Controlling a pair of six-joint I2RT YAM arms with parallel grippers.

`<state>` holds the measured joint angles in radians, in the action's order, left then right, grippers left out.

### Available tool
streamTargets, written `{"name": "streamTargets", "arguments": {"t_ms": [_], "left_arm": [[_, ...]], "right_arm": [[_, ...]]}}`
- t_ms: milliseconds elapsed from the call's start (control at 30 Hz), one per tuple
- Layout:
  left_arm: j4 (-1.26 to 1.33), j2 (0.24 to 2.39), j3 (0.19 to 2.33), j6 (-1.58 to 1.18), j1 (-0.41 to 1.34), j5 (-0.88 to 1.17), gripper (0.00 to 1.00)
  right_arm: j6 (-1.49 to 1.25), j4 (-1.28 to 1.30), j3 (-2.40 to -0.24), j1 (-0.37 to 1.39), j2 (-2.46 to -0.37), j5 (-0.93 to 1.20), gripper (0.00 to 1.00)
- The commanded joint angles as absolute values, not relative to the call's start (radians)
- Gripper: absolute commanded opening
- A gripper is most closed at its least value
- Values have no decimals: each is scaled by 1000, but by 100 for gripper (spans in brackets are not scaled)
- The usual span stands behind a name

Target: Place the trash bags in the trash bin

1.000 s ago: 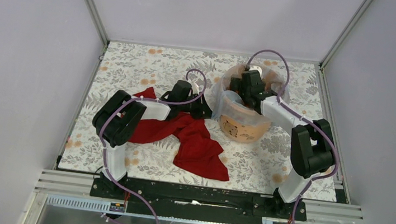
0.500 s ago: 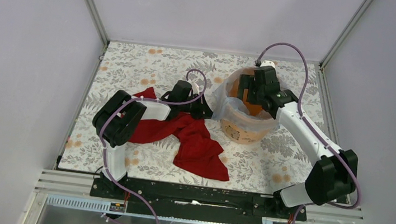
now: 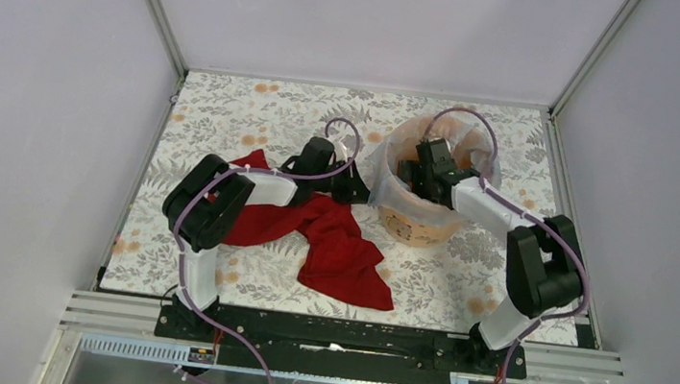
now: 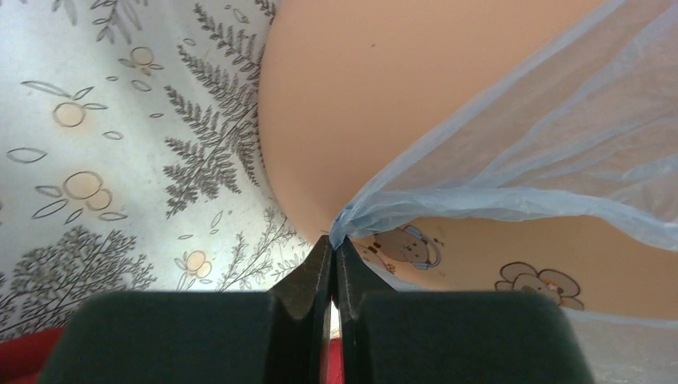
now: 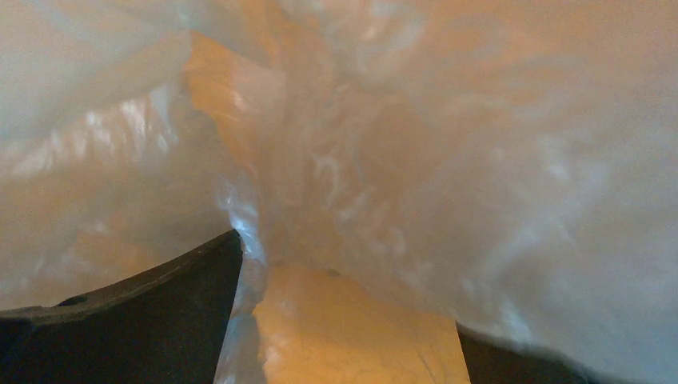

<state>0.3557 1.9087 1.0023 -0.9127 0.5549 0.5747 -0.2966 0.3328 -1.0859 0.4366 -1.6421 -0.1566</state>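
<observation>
The orange bin (image 3: 418,222) stands upright right of the table's middle. The pale-blue trash bag (image 3: 381,165) lies over its rim and lines its inside. My left gripper (image 3: 356,190) is just left of the bin, low by the table, shut on a pinched corner of the bag (image 4: 448,188) beside the bin's pale printed side (image 4: 384,96). My right gripper (image 3: 415,174) reaches down inside the bin with its jaws open. In the right wrist view wrinkled bag film (image 5: 416,144) fills the frame, with the orange inner wall (image 5: 352,328) showing between my fingers (image 5: 160,312).
A large red cloth (image 3: 331,239) lies crumpled on the floral tablecloth (image 3: 229,112) under and in front of my left arm. Metal frame posts and pale walls enclose the table at the back and sides.
My right arm rose above the bin half a second ago and has dropped back down, its gripper now deep inside the bag-lined bin. My left gripper has held its place.
</observation>
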Motion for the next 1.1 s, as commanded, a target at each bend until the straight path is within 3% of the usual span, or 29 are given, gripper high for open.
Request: {"name": "streamTargets", "arguments": {"t_ms": [0, 167, 433, 733, 1067], "left_arm": [[392, 1924, 1055, -914, 573, 580, 6], [380, 1918, 1058, -907, 573, 577, 7], [382, 1923, 1047, -901, 574, 577, 8], [387, 1915, 1034, -900, 574, 574, 8], [380, 1911, 1039, -897, 574, 575, 9]], "right_arm": [[-341, 194, -1025, 442, -1702, -141, 100], [-345, 185, -1016, 442, -1745, -139, 100], [-305, 356, -1133, 442, -1614, -162, 100], [-288, 374, -1198, 442, -1552, -209, 100], [-248, 457, -1184, 440, -1503, -528, 89]]}}
